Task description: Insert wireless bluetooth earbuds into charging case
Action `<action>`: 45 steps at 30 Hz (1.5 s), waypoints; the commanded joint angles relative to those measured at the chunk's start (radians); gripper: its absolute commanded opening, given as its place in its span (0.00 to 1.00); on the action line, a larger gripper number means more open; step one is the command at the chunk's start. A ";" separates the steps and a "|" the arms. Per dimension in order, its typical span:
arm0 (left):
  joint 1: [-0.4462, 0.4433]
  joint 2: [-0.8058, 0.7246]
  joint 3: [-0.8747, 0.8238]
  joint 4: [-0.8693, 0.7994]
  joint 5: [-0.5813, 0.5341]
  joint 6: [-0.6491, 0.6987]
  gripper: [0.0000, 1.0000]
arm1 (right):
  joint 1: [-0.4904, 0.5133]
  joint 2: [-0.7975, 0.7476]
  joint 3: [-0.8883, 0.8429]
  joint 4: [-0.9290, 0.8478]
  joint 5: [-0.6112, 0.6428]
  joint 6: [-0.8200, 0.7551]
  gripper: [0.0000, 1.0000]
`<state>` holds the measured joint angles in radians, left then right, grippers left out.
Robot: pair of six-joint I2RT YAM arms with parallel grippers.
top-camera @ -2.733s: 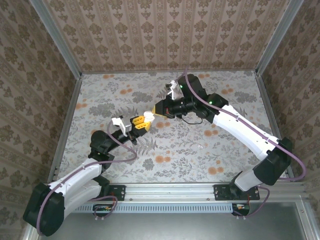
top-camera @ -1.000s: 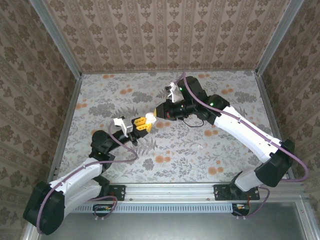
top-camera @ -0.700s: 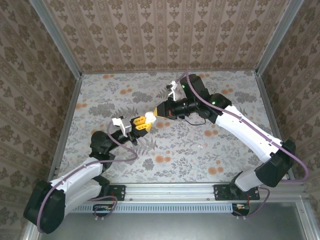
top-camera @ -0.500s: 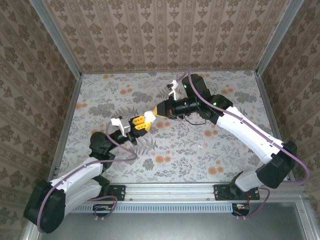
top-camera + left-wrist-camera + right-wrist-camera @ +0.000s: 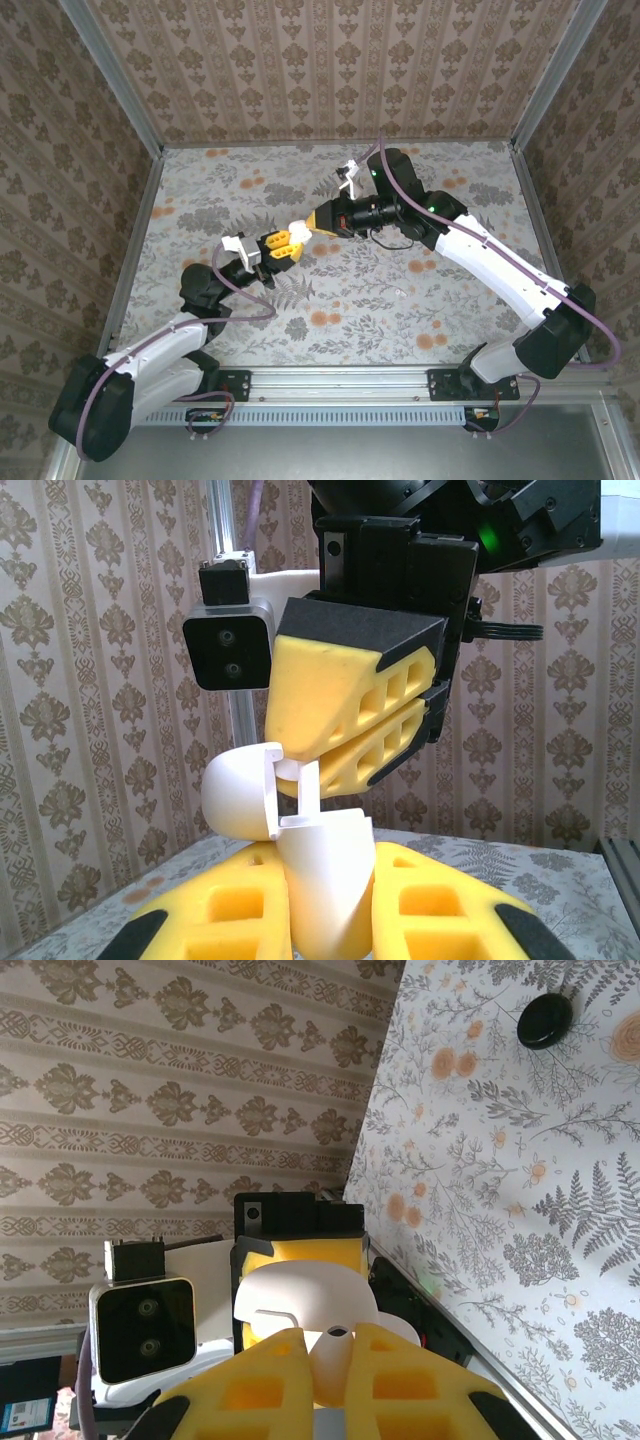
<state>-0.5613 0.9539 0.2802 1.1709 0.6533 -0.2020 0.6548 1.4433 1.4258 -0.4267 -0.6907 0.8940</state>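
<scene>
My left gripper [image 5: 322,905] is shut on the white charging case [image 5: 330,875] and holds it upright above the table. The case's lid [image 5: 235,795] is flipped open to the left. My right gripper [image 5: 290,758] comes in from above, shut on a small white earbud [image 5: 308,785] whose stem reaches down into the open case. In the right wrist view the earbud [image 5: 335,1365] sits between my yellow fingers [image 5: 265,1380], with the case [image 5: 305,1290] just beyond. From above, both grippers [image 5: 283,243] [image 5: 314,226] meet at the case [image 5: 297,231] mid-table.
A small black round piece [image 5: 545,1020] lies on the flowered table, seen in the right wrist view at the upper right. A tiny pale speck [image 5: 400,292] lies to the right of the table's middle, seen from above. Patterned walls and metal rails [image 5: 130,250] enclose the table.
My right arm has shifted slightly and its wrist has turned, while its tip stays at the case. The left gripper has barely moved and still holds the case.
</scene>
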 commanded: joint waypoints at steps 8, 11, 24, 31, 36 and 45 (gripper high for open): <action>-0.017 0.022 0.059 0.092 0.083 -0.013 0.00 | 0.043 0.064 0.078 -0.231 -0.098 -0.116 0.08; -0.021 0.041 0.082 0.082 0.100 -0.010 0.00 | 0.048 0.074 0.088 -0.276 -0.038 -0.149 0.08; -0.045 0.100 0.161 0.037 0.137 0.104 0.00 | 0.062 0.041 0.021 -0.139 0.114 -0.137 0.09; -0.043 0.157 0.144 0.122 0.087 0.176 0.00 | 0.008 0.002 0.099 -0.183 0.103 -0.153 0.09; -0.037 0.159 0.139 0.124 0.082 0.195 0.00 | -0.011 -0.085 0.067 -0.157 0.135 -0.148 0.10; -0.020 0.142 0.124 0.124 0.098 0.208 0.00 | -0.010 -0.136 0.012 -0.184 0.131 -0.159 0.10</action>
<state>-0.5877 1.1172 0.3836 1.2438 0.7155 -0.0204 0.6437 1.3155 1.4570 -0.5873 -0.5327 0.7536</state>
